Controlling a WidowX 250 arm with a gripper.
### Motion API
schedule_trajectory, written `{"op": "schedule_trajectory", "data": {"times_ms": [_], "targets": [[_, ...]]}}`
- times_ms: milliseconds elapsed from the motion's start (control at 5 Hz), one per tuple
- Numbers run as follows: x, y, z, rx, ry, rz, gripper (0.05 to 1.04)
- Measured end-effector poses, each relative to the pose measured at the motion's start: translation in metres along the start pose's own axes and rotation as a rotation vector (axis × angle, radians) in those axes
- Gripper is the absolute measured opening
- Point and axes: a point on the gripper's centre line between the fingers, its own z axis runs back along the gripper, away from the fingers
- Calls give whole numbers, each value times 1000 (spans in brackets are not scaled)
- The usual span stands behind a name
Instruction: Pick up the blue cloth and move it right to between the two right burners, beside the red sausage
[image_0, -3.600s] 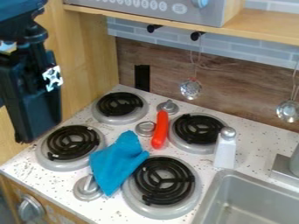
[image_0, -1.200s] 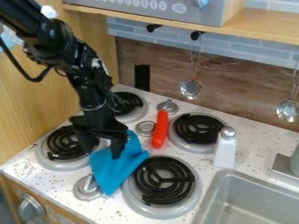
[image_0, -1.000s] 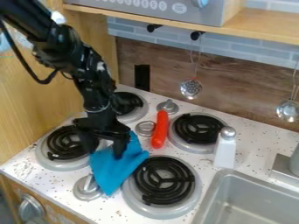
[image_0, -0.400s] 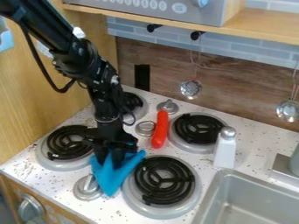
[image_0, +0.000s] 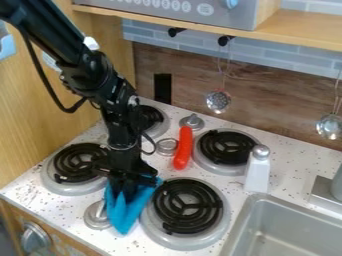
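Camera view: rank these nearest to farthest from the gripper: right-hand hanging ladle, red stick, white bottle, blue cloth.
1. Blue cloth: bunched at the gripper.
2. Red stick: among the burners.
3. White bottle: beside the sink.
4. Right-hand hanging ladle: far right.

one fixed camera, above the counter, slanting down toward stove and back wall, fairly near

No text can be read, though the pale ovals (image_0: 176, 6) on the grey control panel (image_0: 230, 20) perhaps bear small marks.
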Motion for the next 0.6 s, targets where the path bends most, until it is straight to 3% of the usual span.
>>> {"op": "schedule_trajectory", "data": {"times_ms": [600], "targets": [[-55,-50,19,-23,-20,-225,140]]}}
